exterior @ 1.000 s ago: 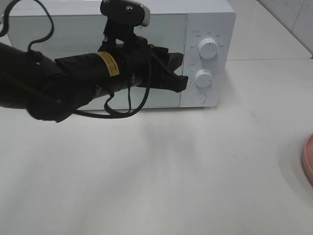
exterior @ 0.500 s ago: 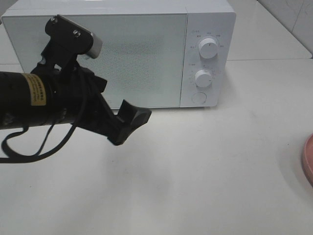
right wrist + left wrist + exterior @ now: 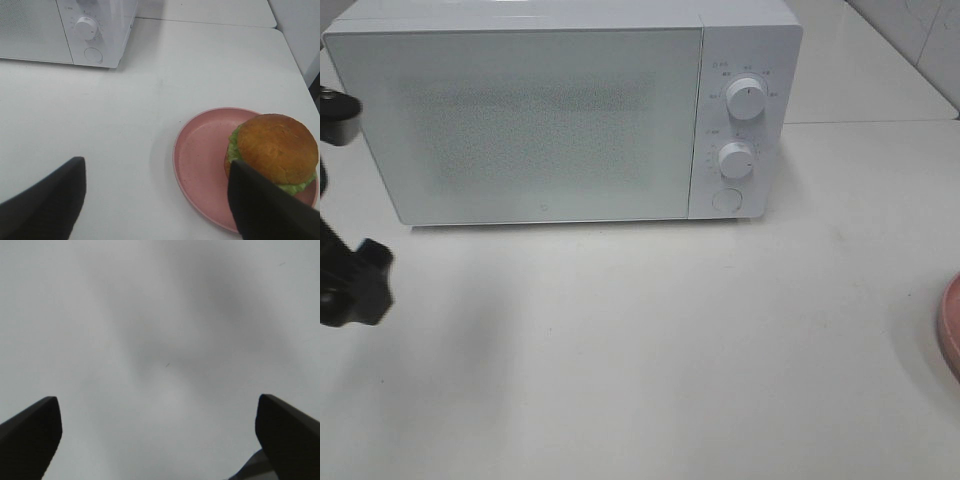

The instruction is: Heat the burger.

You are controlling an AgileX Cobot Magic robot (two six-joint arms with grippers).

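My workplace: a staged kitchen corner rather than a lived-in one. A white microwave (image 3: 560, 110) with two round dials (image 3: 746, 100) stands at the far edge of my plain white tabletop (image 3: 670, 350), its door shut. A pink plate (image 3: 210, 160) with a burger (image 3: 275, 150) sits near the right edge. Pale wall tiles (image 3: 920, 30) rise beyond the far right corner.
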